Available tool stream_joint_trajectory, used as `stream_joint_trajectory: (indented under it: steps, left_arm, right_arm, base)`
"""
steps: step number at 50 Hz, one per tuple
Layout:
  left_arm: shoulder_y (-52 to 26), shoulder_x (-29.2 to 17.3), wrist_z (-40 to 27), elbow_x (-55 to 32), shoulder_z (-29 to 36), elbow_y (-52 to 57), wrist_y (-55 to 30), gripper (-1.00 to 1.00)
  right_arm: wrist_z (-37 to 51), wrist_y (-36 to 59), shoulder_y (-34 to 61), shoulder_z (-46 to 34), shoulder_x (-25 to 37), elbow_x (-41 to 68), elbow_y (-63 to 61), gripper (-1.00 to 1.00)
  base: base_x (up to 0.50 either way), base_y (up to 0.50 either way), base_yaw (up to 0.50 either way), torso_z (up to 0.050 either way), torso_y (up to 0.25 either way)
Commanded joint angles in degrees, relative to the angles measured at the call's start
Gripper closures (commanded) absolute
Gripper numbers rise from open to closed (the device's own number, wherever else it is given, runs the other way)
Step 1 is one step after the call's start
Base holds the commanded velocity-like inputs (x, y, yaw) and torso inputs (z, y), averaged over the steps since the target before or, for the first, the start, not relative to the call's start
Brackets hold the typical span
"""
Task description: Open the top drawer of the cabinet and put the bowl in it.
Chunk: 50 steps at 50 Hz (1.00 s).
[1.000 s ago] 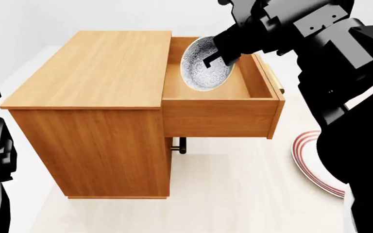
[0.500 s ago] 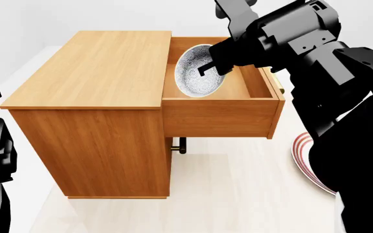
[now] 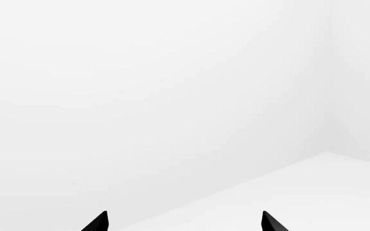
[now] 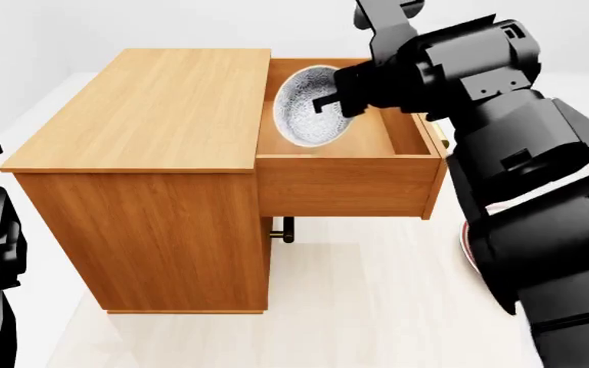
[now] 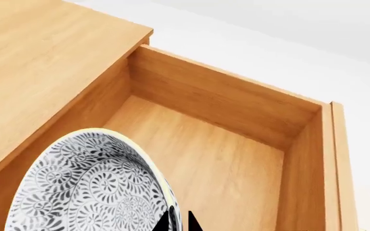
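The bowl is gripped by its rim in the right hand, tilted on edge inside the open top drawer, above its floor; the left hand is seen released, away from the drawer.

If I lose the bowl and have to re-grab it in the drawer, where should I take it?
Take the bowl by its thin upper rim, as the right gripper pinches it now, one finger inside and one outside. It stands tilted in the open top drawer, so probably come from above; the drawer walls block the sides.
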Motion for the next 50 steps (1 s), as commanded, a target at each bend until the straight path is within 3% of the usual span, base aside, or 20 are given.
stream_joint_trajectory:
  steps: [1, 12, 13, 29, 37, 42, 49, 50]
  left_arm:
    - [0.0, 0.0, 0.1, 0.0, 0.0, 0.0, 0.1, -1.00]
    - [0.1, 0.0, 0.1, 0.0, -0.1, 0.0, 0.4, -1.00]
    - [0.1, -0.1, 0.1, 0.0, -0.1, 0.0, 0.4, -1.00]
    - [0.2, -0.1, 0.1, 0.0, -0.5, 0.0, 0.5, -1.00]
    - [0.2, -0.1, 0.0, 0.0, -0.5, 0.0, 0.5, -1.00]
    - [0.1, -0.1, 0.1, 0.0, -0.5, 0.0, 0.4, -1.00]
    - [0.1, 0.0, 0.1, 0.0, -0.4, 0.0, 0.3, -1.00]
    - [0.1, 0.0, 0.0, 0.1, -0.4, 0.0, 0.3, -1.00]
  right_arm:
    - [-1.5, 1.6, -0.5, 19.4, 0.0, -15.7, 0.0, 1.00]
    - [-1.8, 2.5, -0.5, 24.7, 0.0, -20.2, 0.0, 1.00]
    - [-1.9, 2.7, -0.4, 25.0, 0.0, -20.3, 0.0, -1.00]
    - [-2.7, 2.4, 0.6, 23.3, 0.0, -19.8, 0.0, -1.00]
    - [4.9, -8.7, 5.0, 28.8, 0.1, -27.7, 0.0, -1.00]
    - [7.8, -15.6, 9.8, 27.3, 0.1, -30.5, 0.0, -1.00]
    - [8.1, -18.6, 16.8, 28.0, 0.4, -31.0, -0.1, -1.00]
    - [8.2, -17.0, 15.4, 27.4, 1.1, -31.4, -5.4, -1.00]
  base:
    - [0.00, 0.00, 0.00, 0.000, 0.000]
    - [0.00, 0.00, 0.00, 0.000, 0.001]
    - [0.00, 0.00, 0.00, 0.000, 0.000]
    - [0.00, 0.00, 0.00, 0.000, 0.000]
    - [0.00, 0.00, 0.00, 0.000, 0.000]
    - [0.00, 0.00, 0.00, 0.000, 0.000]
    - [0.00, 0.00, 0.00, 0.000, 0.000]
    - [0.00, 0.00, 0.00, 0.000, 0.000]
